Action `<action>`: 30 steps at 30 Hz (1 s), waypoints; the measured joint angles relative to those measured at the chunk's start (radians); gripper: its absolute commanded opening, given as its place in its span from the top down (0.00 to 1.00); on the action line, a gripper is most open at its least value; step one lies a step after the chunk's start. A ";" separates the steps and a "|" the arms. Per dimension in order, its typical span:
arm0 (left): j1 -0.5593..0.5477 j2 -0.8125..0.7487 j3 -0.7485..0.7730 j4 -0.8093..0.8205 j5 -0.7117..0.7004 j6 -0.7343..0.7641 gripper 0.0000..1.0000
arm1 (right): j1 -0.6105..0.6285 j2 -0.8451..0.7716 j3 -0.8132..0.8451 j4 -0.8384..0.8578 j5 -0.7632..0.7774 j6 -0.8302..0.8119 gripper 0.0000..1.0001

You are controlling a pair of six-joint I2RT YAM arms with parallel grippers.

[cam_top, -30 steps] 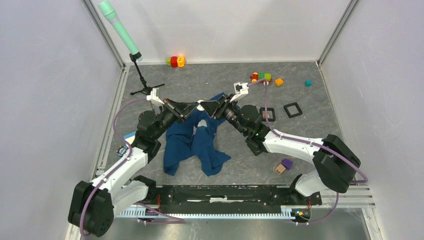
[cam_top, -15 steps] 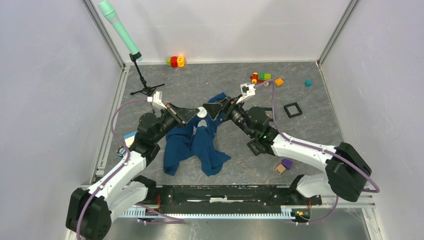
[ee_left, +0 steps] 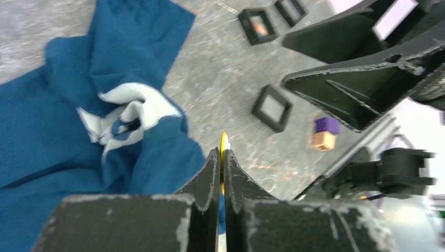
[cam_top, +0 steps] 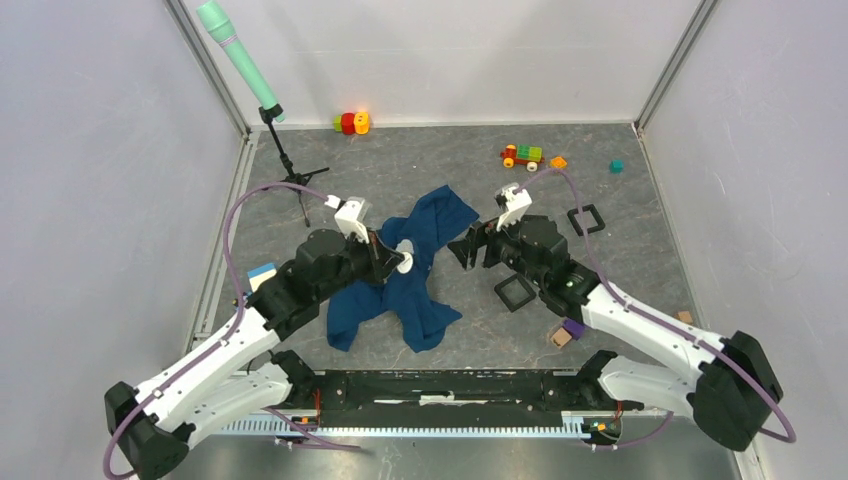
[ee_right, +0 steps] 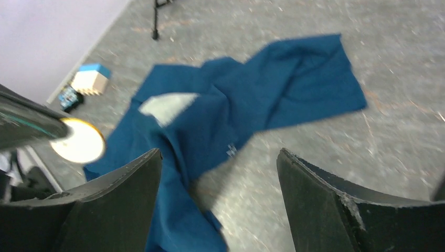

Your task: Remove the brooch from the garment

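Pinching the round white, yellow-rimmed brooch [ee_right: 80,140] edge-on, the left fingers [ee_left: 210,176] hold it above the crumpled dark blue T-shirt [cam_top: 400,300] lying on the worktop [cam_top: 640,220] — the right fingers [ee_right: 128,181] stand spread wide, empty, just beside the shirt.

A green microphone [cam_top: 238,60] tops a tripod [cam_top: 283,155]. Right of the tripod: red-yellow toy [cam_top: 350,122], train [cam_top: 522,154], orange block [cam_top: 558,162], teal cube [cam_top: 617,166], three black frames [cam_top: 585,219].

Plain pale wall panels [cam_top: 450,50] closing off three sides, aluminium corner posts [cam_top: 676,60] slanting up at the rear, a grey stone-patterned tabletop [cam_top: 420,165] spread between them under soft, even light.
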 measured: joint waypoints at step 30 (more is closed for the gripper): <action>-0.431 0.935 0.402 -0.455 -0.528 0.131 0.31 | -0.042 -0.283 -0.218 -0.349 0.193 -0.094 0.09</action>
